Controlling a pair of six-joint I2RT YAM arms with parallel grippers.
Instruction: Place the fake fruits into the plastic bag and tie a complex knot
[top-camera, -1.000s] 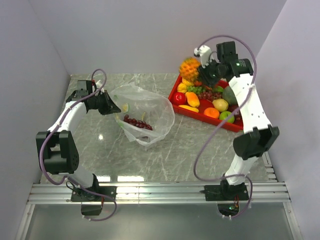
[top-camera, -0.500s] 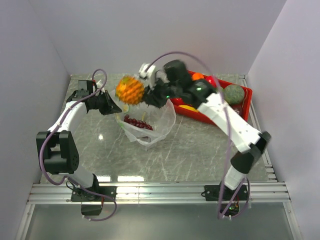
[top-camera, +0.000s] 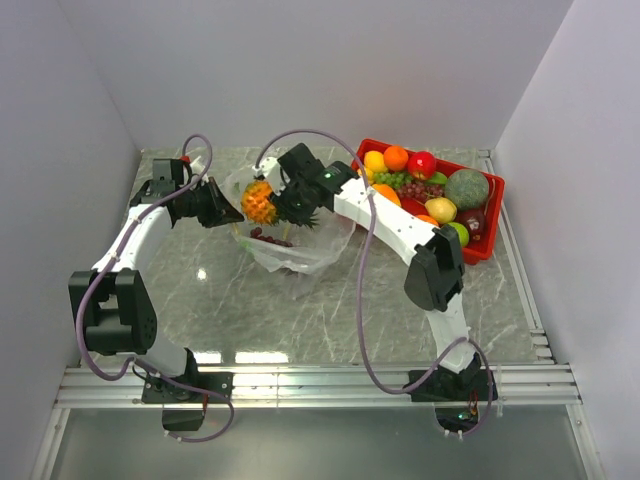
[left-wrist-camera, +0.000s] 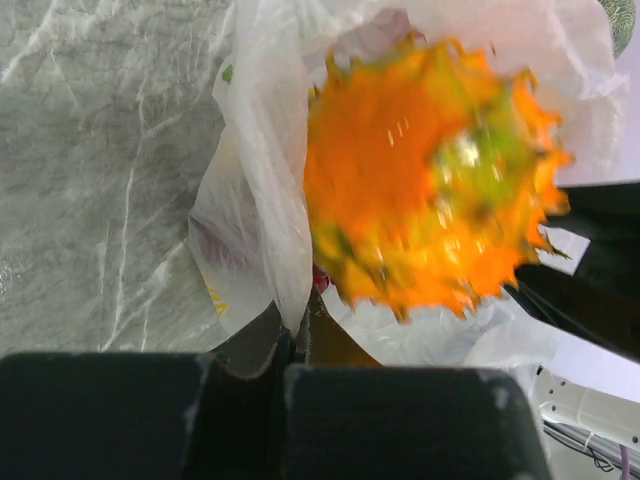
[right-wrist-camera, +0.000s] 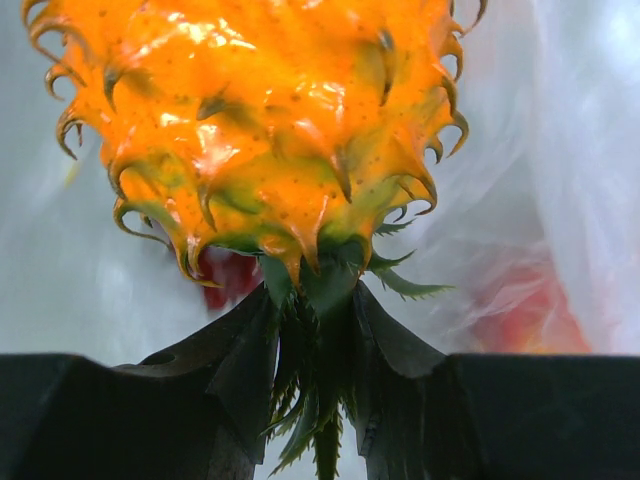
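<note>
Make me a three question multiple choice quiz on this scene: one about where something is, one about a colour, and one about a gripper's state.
1. Where is the pineapple? A on the bare table; B at the plastic bag's mouth; C on the front rail.
2. What colour is the tray? A blue; B white; C red.
3. The left gripper is: A shut on the bag's edge; B wide open; C holding an apple.
Answers: 1 B, the right gripper holds it by its leaves over the open bag. 2 C, its red rim shows in the top view. 3 A, film is pinched between its closed fingers.
</note>
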